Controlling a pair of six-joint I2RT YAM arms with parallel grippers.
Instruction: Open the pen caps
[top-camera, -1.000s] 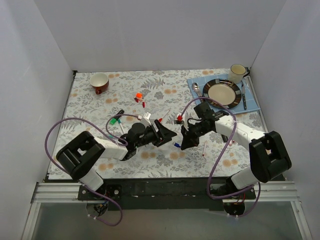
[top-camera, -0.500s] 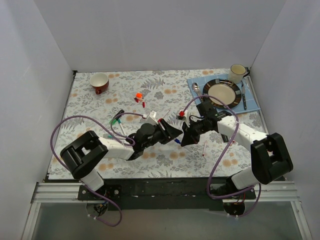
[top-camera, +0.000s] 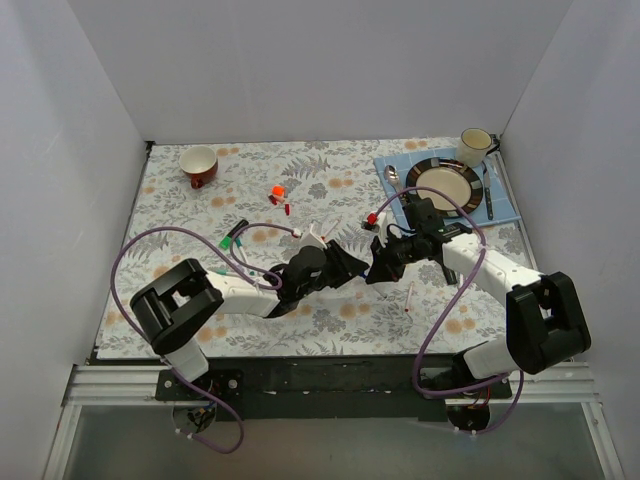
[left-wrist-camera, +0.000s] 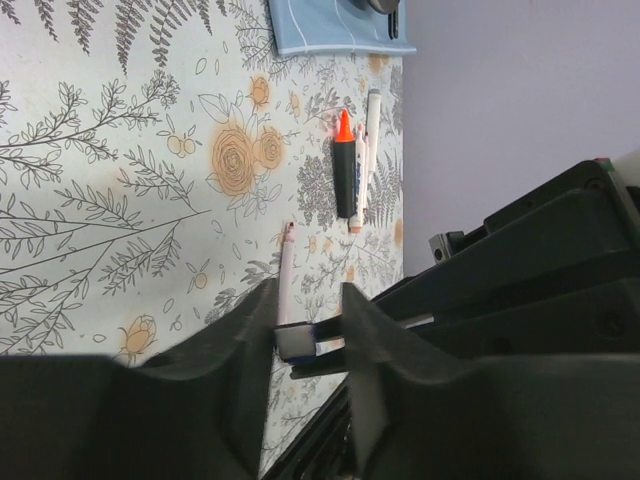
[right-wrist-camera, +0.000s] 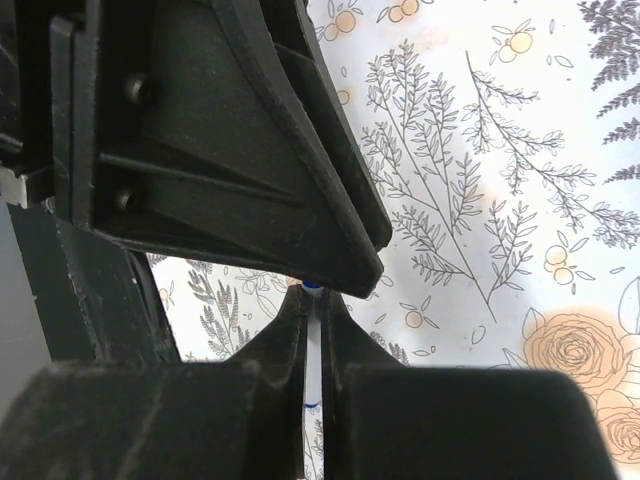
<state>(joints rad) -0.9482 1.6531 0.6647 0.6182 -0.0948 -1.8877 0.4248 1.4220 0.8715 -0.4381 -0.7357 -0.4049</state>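
Observation:
My right gripper is shut on a thin white pen, which runs out between its fingers. The pen's blue cap pokes into the narrow gap of my left gripper. The left jaws stand slightly apart. The cap touches one finger and a gap shows at the other. In the top view the two grippers meet tip to tip at mid-table and hide most of the pen. Loose orange and red caps lie further back.
A green-capped pen and other pens lie left of the arms, and a thin pink-tipped pen lies right. An orange-capped black marker lies by the wall. A red mug stands back left. A plate, cutlery and a cream mug are on a blue mat back right.
My left gripper moved right, up to the pen's blue end. My right gripper shifted up and slightly back with the pen. The blue end, visible before in the top view, still shows a little.

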